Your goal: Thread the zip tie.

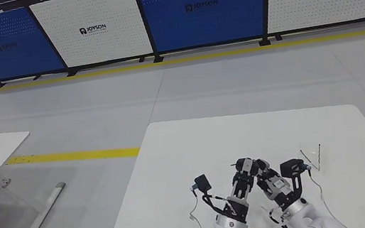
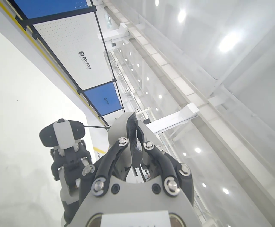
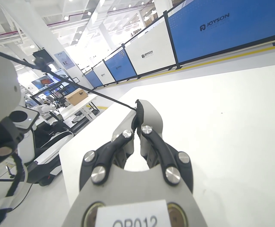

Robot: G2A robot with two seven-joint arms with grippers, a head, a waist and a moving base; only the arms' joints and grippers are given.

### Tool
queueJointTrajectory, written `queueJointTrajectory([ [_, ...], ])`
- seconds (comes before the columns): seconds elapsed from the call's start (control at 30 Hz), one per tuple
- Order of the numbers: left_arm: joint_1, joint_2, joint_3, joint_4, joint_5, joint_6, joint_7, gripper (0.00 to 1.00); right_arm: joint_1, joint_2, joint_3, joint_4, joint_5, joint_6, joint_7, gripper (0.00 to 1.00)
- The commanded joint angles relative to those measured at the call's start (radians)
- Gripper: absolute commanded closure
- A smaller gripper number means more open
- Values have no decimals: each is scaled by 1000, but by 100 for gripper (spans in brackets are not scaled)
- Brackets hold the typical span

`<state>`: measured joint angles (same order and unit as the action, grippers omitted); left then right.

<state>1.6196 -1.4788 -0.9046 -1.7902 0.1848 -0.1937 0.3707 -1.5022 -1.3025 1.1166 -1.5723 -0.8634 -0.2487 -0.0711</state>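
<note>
Watching the right gripper (image 3: 137, 109) first, I saw it clenched on one end of the zip tie (image 3: 103, 96), with the thin black strap caught only at the very tips. From there the strap ran through the air to its head (image 3: 40, 62) and on towards the left gripper (image 2: 135, 129). That one was also pinched tight, and the strap met its fingers from the side, so I took it to be holding the other end. The tie hung between the two grippers, above the white counter (image 3: 214, 107) and not touching it. I could not tell whether the strap truly passed through the head or merely crossed it.

My worry was the hold. With so little strap between the pads, I judged that any pull of the arms apart would drag an end free. The tie would then drop to the counter or past its near edge. A twist of either wrist could also turn the head off line, so the tail would jam rather than slide.
</note>
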Motion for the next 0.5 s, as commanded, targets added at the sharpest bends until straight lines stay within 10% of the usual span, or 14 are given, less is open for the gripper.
queueJointTrajectory([
  [0.0,-5,-1,-3,8,-2,11,7,100,-5,0,5,-6,12,-11,-12,0],
  [0.47,-50,-3,-104,92,-126,44,61,100,-186,42,194,-183,163,-91,-163,0],
])
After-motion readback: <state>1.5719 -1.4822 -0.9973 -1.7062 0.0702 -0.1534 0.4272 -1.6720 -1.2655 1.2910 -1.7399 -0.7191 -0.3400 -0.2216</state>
